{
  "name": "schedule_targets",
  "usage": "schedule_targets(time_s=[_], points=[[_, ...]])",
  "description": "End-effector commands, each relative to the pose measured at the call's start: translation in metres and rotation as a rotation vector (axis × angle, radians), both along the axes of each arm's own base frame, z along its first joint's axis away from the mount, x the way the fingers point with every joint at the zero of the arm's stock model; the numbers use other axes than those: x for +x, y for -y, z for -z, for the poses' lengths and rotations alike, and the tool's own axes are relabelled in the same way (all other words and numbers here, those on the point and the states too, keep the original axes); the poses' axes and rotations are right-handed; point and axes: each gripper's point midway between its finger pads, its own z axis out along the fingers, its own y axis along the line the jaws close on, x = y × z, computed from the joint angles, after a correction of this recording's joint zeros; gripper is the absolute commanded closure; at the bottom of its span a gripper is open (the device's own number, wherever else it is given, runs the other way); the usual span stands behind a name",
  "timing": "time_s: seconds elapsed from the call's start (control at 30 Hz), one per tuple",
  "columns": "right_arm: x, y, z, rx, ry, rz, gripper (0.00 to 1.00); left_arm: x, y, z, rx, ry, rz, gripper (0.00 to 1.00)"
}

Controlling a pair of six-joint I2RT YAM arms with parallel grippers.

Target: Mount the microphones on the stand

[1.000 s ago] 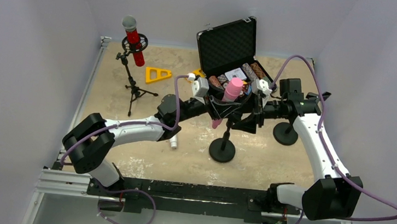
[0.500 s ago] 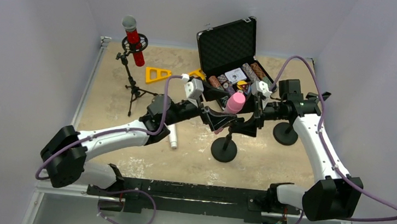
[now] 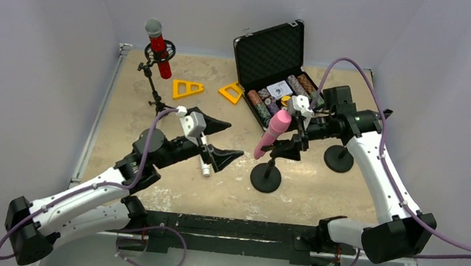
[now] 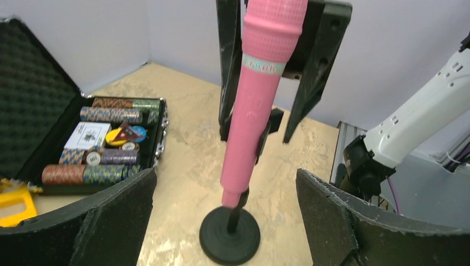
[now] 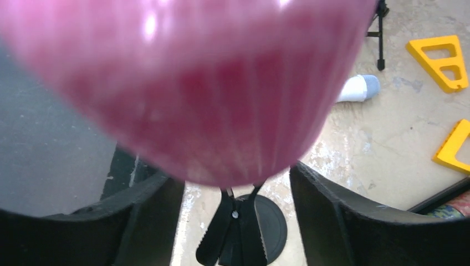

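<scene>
The pink microphone [image 3: 273, 131] [image 4: 252, 111] leans in the clip [image 5: 233, 233] of a round-based stand [image 3: 264, 177] [image 4: 230, 235]. My right gripper [image 3: 289, 143] [image 4: 256, 136] straddles its upper body, fingers close on both sides. Whether they press it does not show, because the pink head [image 5: 194, 83] fills the right wrist view. My left gripper [image 3: 235, 138] [image 4: 224, 174] is wide open and empty, left of the stand and facing it. The red microphone [image 3: 158, 46] sits in a tripod stand [image 3: 157, 103] at the far left. The white microphone [image 3: 205, 168] [image 5: 359, 88] lies on the table under the left gripper.
An open black case [image 3: 272, 58] [image 4: 33, 111] holding poker chips stands at the back. Two yellow triangles [image 3: 187, 89] [image 3: 231, 91] lie left of it. A second round-based stand [image 3: 338, 158] is on the right, under the right arm.
My left gripper let go of the pink microphone, opened wide and drew back to the near left. The microphone now leans more. The right gripper stayed around it and rose slightly.
</scene>
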Motion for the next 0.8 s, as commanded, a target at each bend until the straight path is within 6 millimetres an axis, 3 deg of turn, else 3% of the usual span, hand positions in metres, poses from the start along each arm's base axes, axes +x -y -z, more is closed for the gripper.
schedule_targets(time_s=[0.0, 0.1, 0.3, 0.53, 0.77], points=[[-0.003, -0.004, -0.003, -0.025, -0.017, -0.034, 0.36, -0.007, -0.035, 0.034, 0.094, -0.076, -0.094, 0.01], [-0.006, -0.005, -0.001, -0.025, -0.037, -0.047, 0.44, -0.021, -0.058, 0.038, 0.079, -0.098, -0.124, 0.01], [-0.002, -0.004, 0.0, -0.041, -0.02, -0.017, 0.63, -0.038, -0.084, 0.053, 0.076, -0.14, -0.151, 0.01], [0.005, 0.002, 0.005, -0.107, 0.002, 0.009, 0.57, -0.047, -0.09, 0.071, 0.101, -0.202, -0.144, 0.01], [0.007, 0.01, 0.007, -0.176, 0.025, 0.011, 0.51, -0.048, -0.093, 0.071, 0.121, -0.207, -0.146, 0.01]])
